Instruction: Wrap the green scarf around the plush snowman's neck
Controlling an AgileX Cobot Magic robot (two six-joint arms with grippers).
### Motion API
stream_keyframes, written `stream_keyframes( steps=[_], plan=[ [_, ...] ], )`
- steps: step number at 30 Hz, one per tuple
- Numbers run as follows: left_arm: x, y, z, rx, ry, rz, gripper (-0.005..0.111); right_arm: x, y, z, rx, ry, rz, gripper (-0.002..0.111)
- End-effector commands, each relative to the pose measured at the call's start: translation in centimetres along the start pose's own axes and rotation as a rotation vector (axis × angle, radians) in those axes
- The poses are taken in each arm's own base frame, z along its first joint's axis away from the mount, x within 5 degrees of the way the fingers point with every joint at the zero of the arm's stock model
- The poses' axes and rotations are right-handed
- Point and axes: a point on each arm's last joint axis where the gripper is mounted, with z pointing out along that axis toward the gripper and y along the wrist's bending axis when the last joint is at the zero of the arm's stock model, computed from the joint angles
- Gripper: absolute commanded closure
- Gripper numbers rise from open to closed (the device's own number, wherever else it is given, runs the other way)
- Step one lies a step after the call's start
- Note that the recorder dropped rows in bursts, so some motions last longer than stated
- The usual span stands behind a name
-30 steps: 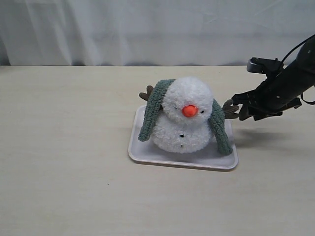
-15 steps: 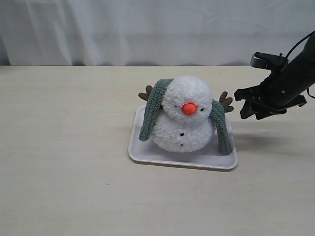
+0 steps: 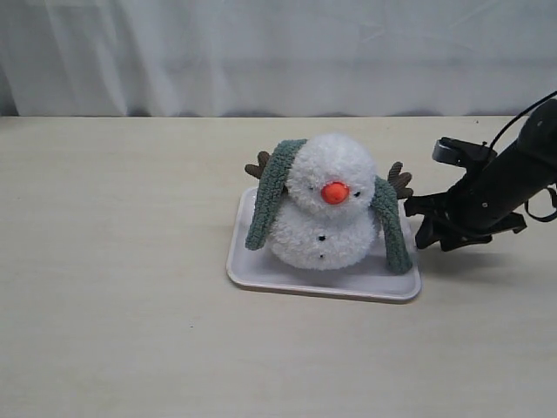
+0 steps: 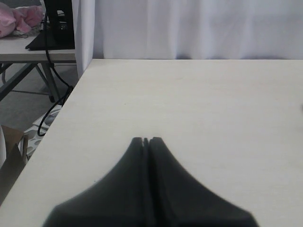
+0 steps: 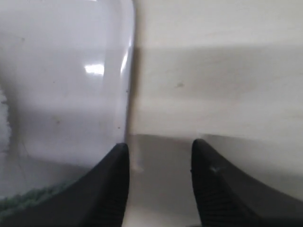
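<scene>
It looked like a robotics lab: a pale desk [image 3: 113, 331], a white curtain [image 3: 261, 52] at twelve o'clock, black equipment [image 4: 59, 16] on a side table [image 4: 19, 55] beyond.

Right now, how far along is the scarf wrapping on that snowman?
Done: the green scarf is draped behind the plush snowman, with both ends hanging down its front. In hand: nothing. The right hand is open, low beside the tray near one scarf end, and the left hand is shut. Left: crossing the ends around the neck.
</scene>
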Motion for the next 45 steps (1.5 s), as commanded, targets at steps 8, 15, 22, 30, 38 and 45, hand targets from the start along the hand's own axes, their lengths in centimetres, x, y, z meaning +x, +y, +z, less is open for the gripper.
stream_keyframes(
  steps=[8, 15, 22, 30, 38, 45],
  plan=[
    [0.0, 0.0, 0.0, 0.003, -0.012, 0.004, 0.107, 0.2, -0.4, 2.5, -0.044, 0.009, -0.017, 0.069],
    [0.0, 0.0, 0.0, 0.003, -0.012, 0.004, 0.107, 0.1, 0.6, 2.1, -0.142, 0.038, -0.035, 0.069],
    [0.0, 0.0, 0.0, 0.003, -0.012, 0.004, 0.107, 0.1, 0.7, 2.0, -0.153, 0.054, -0.039, 0.069],
    [0.0, 0.0, 0.0, 0.003, -0.012, 0.004, 0.107, 0.3, 0.5, 2.6, -0.151, 0.07, -0.045, 0.076],
    [0.0, 0.0, 0.0, 0.003, -0.012, 0.004, 0.107, 0.2, 0.4, 2.6, -0.144, 0.053, -0.107, 0.101],
    [0.0, 0.0, 0.0, 0.003, -0.012, 0.004, 0.107, -0.8, 0.1, 2.1, -0.089, 0.031, -0.173, 0.104]
  ],
)
